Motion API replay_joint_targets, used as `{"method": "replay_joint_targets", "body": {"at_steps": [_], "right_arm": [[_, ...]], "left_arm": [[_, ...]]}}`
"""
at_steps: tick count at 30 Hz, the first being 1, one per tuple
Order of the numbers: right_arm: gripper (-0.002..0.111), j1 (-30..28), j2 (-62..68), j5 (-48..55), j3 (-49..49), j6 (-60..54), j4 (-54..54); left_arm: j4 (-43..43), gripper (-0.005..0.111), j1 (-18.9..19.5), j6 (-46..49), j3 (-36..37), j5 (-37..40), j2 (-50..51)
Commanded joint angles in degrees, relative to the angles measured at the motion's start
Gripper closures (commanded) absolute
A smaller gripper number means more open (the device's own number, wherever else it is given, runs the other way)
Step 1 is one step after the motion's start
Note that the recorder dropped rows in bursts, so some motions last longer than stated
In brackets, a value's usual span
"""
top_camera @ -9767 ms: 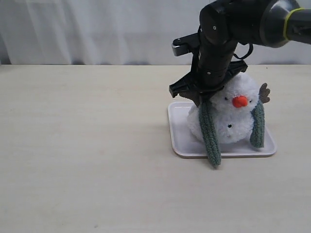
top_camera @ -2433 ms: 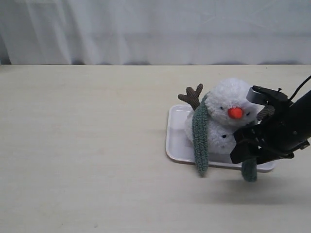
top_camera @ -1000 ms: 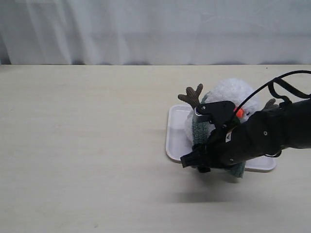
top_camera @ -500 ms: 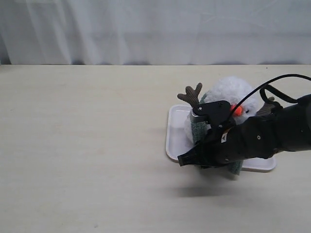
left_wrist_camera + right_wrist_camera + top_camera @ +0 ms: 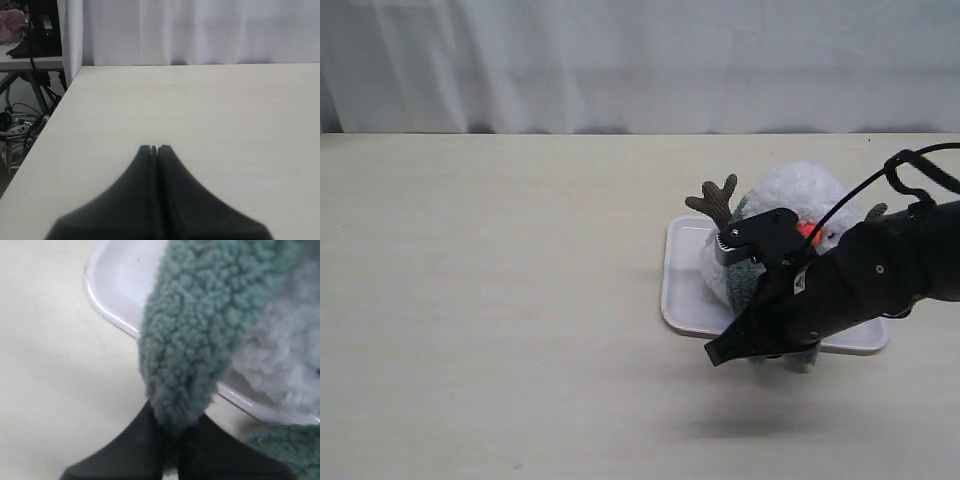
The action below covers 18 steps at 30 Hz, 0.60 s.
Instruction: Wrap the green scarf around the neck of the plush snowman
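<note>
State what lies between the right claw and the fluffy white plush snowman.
The fuzzy grey-green knitted scarf: the right claw pinches its end, and the strip reaches the snowman. The right wrist view shows it.

The right arm (image 5: 880, 270) extends low toward the near left, with the right tool (image 5: 718, 353) clamped on the green scarf (image 5: 195, 330). On the left tool (image 5: 154, 148), the jaws are pressed together.

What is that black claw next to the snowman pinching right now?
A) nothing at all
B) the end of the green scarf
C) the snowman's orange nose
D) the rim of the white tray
B: the right wrist view shows the right gripper closed on the rounded end of the green scarf.
</note>
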Motion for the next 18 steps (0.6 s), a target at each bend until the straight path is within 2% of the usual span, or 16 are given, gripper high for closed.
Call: {"method": "replay_joint_targets", "body": {"at_steps": [1, 5, 11, 18], "right_arm": [[0.104, 0.04, -4.78, 6.84, 0.14, -0.29, -6.07], [0.104, 0.04, -6.55, 10.44, -0.07, 0.46, -11.08], [0.104, 0.04, -6.55, 27.96, -6.17, 6.38, -19.56], [0.102, 0.04, -3.27, 28.57, -6.17, 7.83, -20.6]], "left_arm": [[-0.26, 0.107, 0.08, -0.06, 0.19, -0.73, -0.12], [-0.26, 0.107, 0.08, -0.06, 0.19, -0.73, -0.12], [-0.26, 0.107, 0.08, -0.06, 0.19, -0.73, -0.12], [-0.26, 0.107, 0.08, -0.06, 0.19, -0.73, -0.12]]}}
